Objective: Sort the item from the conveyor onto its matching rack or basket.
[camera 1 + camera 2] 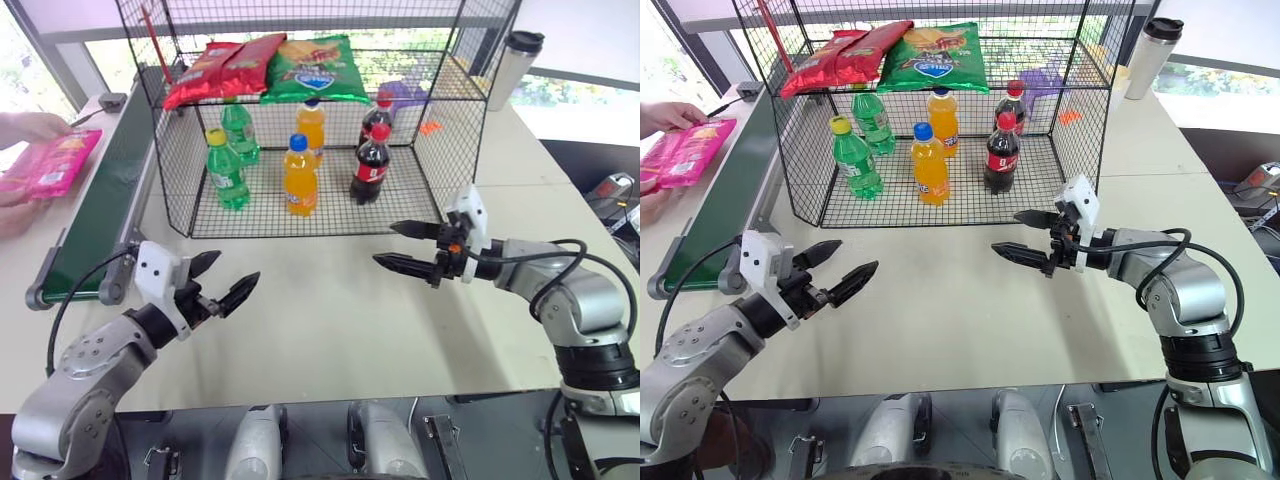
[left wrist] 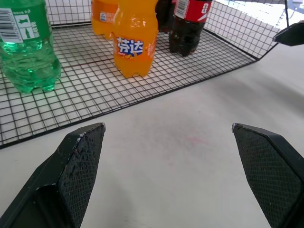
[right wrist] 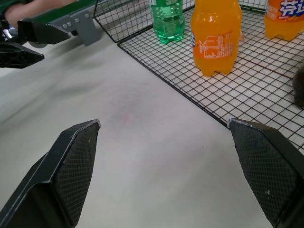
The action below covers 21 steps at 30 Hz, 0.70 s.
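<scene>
The left gripper point(image 1: 222, 283) and right gripper point(image 1: 404, 246) hovered wide open and empty over the table point(image 1: 330, 320); a person's hand point(image 1: 30, 128) held the magenta-pink chip bag point(image 1: 58, 162) beside the conveyor point(image 1: 100, 215).

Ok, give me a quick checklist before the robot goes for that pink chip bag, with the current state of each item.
1. Left claw open and empty: ok.
2. Right claw open and empty: ok.
3. Pink chip bag lying free on the conveyor: not ok, a person's hand is on it.
4. Room on the upper shelf beside the green chip bag: ok.
5. Bag within the left claw's reach: cannot tell.
</scene>
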Each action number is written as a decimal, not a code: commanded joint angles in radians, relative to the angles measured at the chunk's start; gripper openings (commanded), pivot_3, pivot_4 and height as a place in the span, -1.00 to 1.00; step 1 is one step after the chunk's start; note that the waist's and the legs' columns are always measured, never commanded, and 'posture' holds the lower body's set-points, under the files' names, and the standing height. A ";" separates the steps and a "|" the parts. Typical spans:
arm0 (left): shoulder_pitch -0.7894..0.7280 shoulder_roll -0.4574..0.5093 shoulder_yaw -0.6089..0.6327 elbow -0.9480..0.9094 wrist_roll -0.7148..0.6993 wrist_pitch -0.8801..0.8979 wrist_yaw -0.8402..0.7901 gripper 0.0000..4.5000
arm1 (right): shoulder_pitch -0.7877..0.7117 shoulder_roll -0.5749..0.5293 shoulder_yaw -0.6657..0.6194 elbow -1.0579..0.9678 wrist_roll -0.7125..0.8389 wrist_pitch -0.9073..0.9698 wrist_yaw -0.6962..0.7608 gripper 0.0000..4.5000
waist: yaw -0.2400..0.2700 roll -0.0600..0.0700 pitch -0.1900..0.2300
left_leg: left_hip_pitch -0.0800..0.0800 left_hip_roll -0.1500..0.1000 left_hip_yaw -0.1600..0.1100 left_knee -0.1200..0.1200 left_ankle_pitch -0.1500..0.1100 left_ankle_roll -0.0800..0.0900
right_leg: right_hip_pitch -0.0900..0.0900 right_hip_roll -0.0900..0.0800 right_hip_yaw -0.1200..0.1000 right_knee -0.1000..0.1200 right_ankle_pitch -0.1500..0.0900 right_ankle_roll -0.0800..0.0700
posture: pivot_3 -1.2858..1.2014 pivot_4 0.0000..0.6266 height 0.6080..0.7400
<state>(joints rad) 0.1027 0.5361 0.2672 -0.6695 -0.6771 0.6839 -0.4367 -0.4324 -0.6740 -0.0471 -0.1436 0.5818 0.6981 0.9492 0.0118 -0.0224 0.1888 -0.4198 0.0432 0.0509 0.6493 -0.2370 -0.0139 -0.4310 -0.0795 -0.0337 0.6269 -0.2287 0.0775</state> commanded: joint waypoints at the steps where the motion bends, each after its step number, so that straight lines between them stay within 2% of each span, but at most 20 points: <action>1: -0.011 0.004 0.008 -0.026 0.017 -0.043 0.001 0.98 | -0.020 0.001 -0.011 -0.007 0.002 -0.019 0.006 1.00 | 0.000 0.000 0.000 | 0.000 0.000 0.000 0.000 0.000 0.000 | 0.000 0.000 0.000 0.000 0.000 0.000 | 0.03 -0.52 1.00; 14: -0.020 0.002 0.027 -0.017 -0.019 -0.032 0.009 0.98 | -0.016 0.005 -0.012 -0.002 -0.007 -0.032 0.005 1.00 | 0.000 0.000 0.000 | 0.000 0.000 0.000 0.000 0.000 0.000 | 0.000 0.000 0.000 0.000 0.000 0.000 | 0.03 -0.52 1.00; 21: 0.015 0.027 0.051 0.028 0.055 -0.080 0.001 0.98 | -0.025 0.020 -0.009 0.030 -0.051 -0.089 -0.015 1.00 | 0.000 0.000 0.000 | 0.000 0.000 0.000 0.000 0.000 0.000 | 0.000 0.000 0.000 0.000 0.000 0.000 | 0.03 -0.52 1.00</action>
<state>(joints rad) 0.1145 0.5516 0.2951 -0.6237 -0.6374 0.6368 -0.4330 -0.4367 -0.6517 -0.0450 -0.1010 0.5315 0.6301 0.9301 0.0113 -0.0224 0.1888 -0.4197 0.0432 0.0510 0.6493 -0.2369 -0.0139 -0.4311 -0.0791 -0.0338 0.6271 -0.2286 0.0775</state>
